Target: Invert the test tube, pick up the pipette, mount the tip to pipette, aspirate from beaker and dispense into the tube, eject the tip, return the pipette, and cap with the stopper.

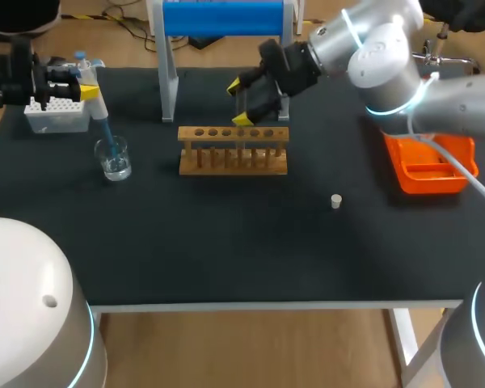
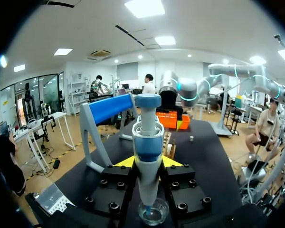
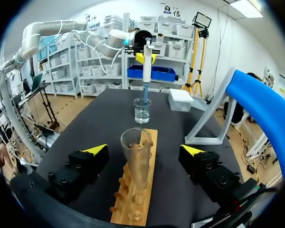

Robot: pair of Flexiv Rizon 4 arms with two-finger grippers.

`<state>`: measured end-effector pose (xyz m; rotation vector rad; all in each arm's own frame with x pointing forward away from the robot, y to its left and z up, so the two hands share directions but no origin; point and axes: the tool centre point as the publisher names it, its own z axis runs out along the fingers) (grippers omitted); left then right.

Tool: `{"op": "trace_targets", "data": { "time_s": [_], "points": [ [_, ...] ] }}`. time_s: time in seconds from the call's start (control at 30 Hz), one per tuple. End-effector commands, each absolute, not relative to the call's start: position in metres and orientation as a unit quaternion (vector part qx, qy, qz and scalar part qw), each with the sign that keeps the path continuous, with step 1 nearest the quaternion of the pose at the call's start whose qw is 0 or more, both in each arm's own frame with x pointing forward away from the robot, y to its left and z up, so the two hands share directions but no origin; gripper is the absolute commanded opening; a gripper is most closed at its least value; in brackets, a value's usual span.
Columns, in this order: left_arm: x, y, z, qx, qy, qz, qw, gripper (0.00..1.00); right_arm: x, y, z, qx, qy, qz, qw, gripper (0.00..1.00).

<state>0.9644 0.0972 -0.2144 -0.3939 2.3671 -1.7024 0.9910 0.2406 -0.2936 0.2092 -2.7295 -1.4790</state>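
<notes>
Left gripper (image 2: 147,161): clenched on the pipette (image 2: 147,142), one yellow tip on each side of its body, at the table's far left corner.
Pipette: upright, its blue tip dipping into the beaker (image 1: 113,158).
Beaker: clear glass with some liquid in it, on the table (image 1: 226,242) just in front of the white tip box (image 1: 56,113).
Right gripper (image 3: 145,152): released, fingers spread wide to either side of the test tube (image 3: 137,156) and touching neither side.
Test tube: upright in the wooden rack (image 1: 233,149), open mouth up, in a hole toward the rack's right end.
Rack: mid-table, lengthwise between the two arms; from the right wrist it runs straight ahead toward the beaker.
Stopper (image 1: 336,200): small and white, alone on the mat, in front of and to the right of the rack, well apart from it.
Behind the rack: a white frame carrying a blue roll (image 1: 223,18); the right gripper hangs just in front of it.
Orange tray (image 1: 427,170): at the table's right edge, partly under the right arm.
</notes>
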Motion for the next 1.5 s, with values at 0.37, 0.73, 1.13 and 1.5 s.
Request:
{"op": "trace_targets", "data": {
  "time_s": [0.37,0.73,1.13,1.5],
  "points": [
    [0.9641,0.0971,-0.2136,-0.134,0.801,-0.575,0.100,0.00,0.9961,0.2402,-0.2937,0.081,-0.886,-0.457,0.017,1.00],
    [0.9641,0.0971,-0.2136,-0.134,0.801,-0.575,0.100,0.00,0.9958,0.2386,-0.2893,0.075,-0.887,-0.456,0.013,1.00],
    [0.9641,0.0971,-0.2136,-0.134,0.801,-0.575,0.100,0.00,0.9934,0.2391,-0.2909,0.076,-0.887,-0.456,0.014,1.00],
    [0.9641,0.0971,-0.2136,-0.134,0.801,-0.575,0.100,0.00,0.9918,0.2403,-0.2943,0.075,-0.887,-0.456,0.012,1.00]
  ]
}}
